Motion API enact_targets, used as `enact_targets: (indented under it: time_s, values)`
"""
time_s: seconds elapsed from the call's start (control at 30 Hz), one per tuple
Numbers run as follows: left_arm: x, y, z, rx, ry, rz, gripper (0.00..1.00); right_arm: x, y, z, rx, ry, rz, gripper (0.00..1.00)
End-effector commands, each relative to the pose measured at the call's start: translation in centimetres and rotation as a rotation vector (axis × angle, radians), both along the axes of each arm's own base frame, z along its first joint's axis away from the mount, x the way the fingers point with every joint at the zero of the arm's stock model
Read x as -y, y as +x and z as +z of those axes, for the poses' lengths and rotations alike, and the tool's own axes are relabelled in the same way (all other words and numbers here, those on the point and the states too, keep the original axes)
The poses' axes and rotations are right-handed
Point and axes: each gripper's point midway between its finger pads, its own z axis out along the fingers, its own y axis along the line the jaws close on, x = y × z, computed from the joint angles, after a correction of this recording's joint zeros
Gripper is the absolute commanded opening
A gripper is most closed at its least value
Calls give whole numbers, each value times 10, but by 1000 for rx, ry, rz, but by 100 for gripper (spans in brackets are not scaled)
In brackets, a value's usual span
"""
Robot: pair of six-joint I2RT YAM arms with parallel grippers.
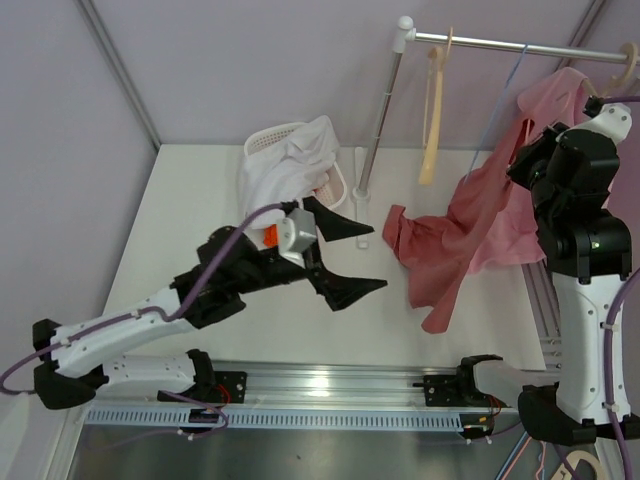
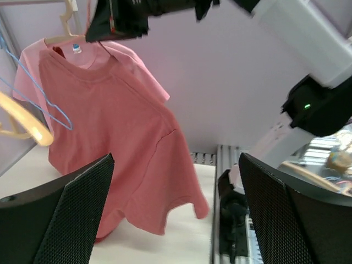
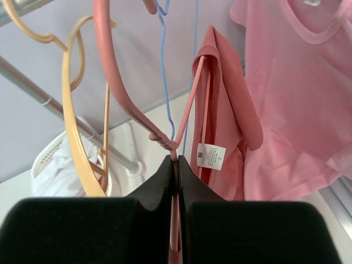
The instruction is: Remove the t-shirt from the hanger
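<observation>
The red t-shirt [image 1: 455, 235] hangs off a pink hanger [image 3: 118, 82] at the right, and its lower part lies crumpled on the white table [image 1: 200, 200]. My right gripper [image 1: 527, 150] is shut on the hanger's neck [image 3: 176, 162], just below the hook. The shirt's collar and white label [image 3: 210, 155] are right beside the fingers. My left gripper [image 1: 378, 260] is open and empty above the table's middle, left of the shirt. In the left wrist view the shirt [image 2: 110, 126] hangs ahead between the spread fingers [image 2: 60, 214].
A lighter pink t-shirt [image 1: 560, 95] hangs behind on the metal rail [image 1: 500, 45]. A beige hanger [image 1: 432, 110] and a blue wire hanger [image 1: 510, 80] hang there too. A white basket [image 1: 270, 140] of white clothes stands at the back. The rail's pole [image 1: 380, 110] rises from the table.
</observation>
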Motion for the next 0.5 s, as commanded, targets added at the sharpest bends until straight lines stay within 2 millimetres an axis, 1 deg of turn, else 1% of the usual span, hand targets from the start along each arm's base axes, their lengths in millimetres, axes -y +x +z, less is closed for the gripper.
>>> enact_targets:
  time_s: [0.0, 0.03, 0.07, 0.1, 0.13, 0.17, 0.23, 0.27, 0.33, 0.37, 0.4, 0.47]
  values:
    - [38, 7, -40, 87, 92, 59, 99, -13, -12, 31, 95, 61, 58, 0]
    - [54, 10, -63, 108, 140, 62, 100, -16, -15, 36, 106, 66, 76, 0]
    - [64, 6, -68, 121, 135, 76, 99, -17, -16, 36, 105, 69, 87, 0]
    - [72, 7, -77, 136, 154, 85, 99, -20, -17, 38, 107, 76, 100, 0]
    - [80, 11, -86, 152, 177, 101, 100, -24, -19, 42, 112, 81, 121, 0]
    - [94, 16, -97, 147, 207, 115, 99, -26, -20, 42, 108, 85, 131, 0]
    - [106, 25, -107, 144, 225, 145, 100, -30, -22, 46, 115, 92, 153, 0]
    - [116, 34, -112, 140, 237, 178, 99, -32, -23, 46, 112, 94, 169, 0]
    - [125, 43, -112, 149, 235, 211, 99, -35, -24, 49, 118, 96, 181, 0]
    - [134, 47, -116, 149, 249, 218, 100, -37, -24, 49, 114, 97, 191, 0]
    - [139, 50, -114, 144, 256, 229, 100, -39, -24, 49, 112, 99, 202, 0]
    - [148, 55, -119, 140, 275, 236, 100, -41, -23, 48, 106, 106, 213, 0]
